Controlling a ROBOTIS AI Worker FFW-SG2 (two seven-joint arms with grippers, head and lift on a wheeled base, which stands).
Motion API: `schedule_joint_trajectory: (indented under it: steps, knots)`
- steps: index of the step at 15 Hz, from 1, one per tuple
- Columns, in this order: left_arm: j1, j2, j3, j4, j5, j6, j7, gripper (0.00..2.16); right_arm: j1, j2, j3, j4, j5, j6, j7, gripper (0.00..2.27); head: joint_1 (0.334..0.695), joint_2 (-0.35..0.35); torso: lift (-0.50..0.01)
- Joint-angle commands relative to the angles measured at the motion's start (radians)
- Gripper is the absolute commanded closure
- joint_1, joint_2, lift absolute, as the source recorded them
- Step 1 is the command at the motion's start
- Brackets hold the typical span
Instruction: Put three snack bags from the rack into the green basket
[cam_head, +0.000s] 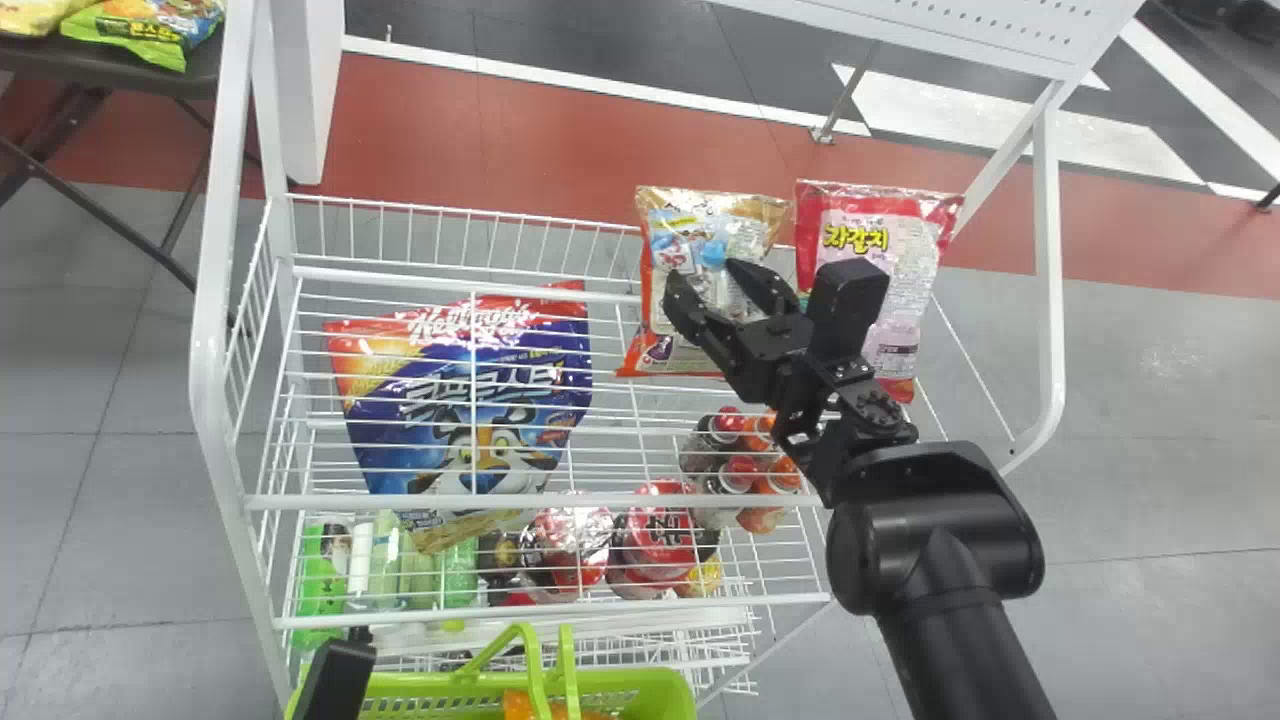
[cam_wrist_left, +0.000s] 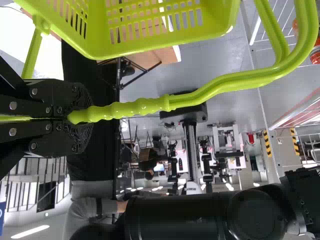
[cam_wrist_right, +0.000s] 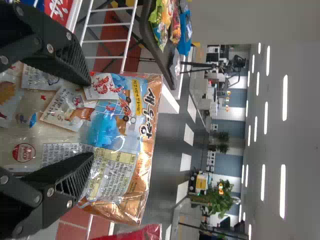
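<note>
Gold and orange film wraps the shrimp cracker bag (cam_wrist_right: 120, 125) we are after, and it stands at the far side of the rack (cam_head: 570, 500), its printed face towards our right hand (cam_wrist_right: 91, 119). The two fingers there are well apart, with the bag's face seen between them; whether either pad touches the film, we can't tell.

We'd expect this bag to be light and puffy: soft in the body, a little stiffer along the crimped top, and slippery where the film shines. The crackers inside would likely crush under a hard squeeze. We'd take hold of the upper body, just below the top seal, gathering enough film that it can't slide out, and close gently. A grip on a thin fold alone might let the bag swing or slip on the way up over the wire rim.

Just beside it stands the pink snack bag (cam_head: 880, 225), which we'd treat the same way. The big blue cereal bag (cam_head: 470, 390) lies nearer the rack's left; it looks broader and probably heavier, so it would want a deeper grip.

Nearer us is the green basket (cam_head: 645, 685), with something orange (cam_head: 520, 705) inside. Our left hand (cam_wrist_left: 82, 117) has its fingers closed round the basket's handle (cam_wrist_left: 200, 95). Off to the left, more snack bags (cam_head: 150, 30) lie on a dark counter (cam_head: 195, 75).
</note>
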Motion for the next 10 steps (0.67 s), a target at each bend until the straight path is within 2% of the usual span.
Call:
schedule_joint_trajectory:
  steps: [1,2,3,10]
  knots:
    - [-0.001,-0.003,0.002,0.0,0.0,0.0,0.0,1.47,-0.003,-0.001,0.004,-0.005,-0.004,0.022,0.005,2.09,0.695,-0.35,0.0]
    - [-0.002,-0.003,0.002,0.0,0.0,0.0,0.0,1.47,0.006,-0.001,0.004,-0.018,-0.005,0.022,0.009,2.22,0.695,-0.35,0.0]
    - [-0.001,-0.003,0.002,0.0,0.0,0.0,0.0,1.47,0.018,-0.002,0.004,-0.03,-0.008,0.012,0.009,2.24,0.695,-0.35,0.0]
    - [-0.001,-0.003,0.002,0.0,0.002,0.0,-0.003,1.47,0.174,-0.011,-0.071,-0.215,-0.053,0.003,0.009,2.24,0.695,-0.35,0.0]
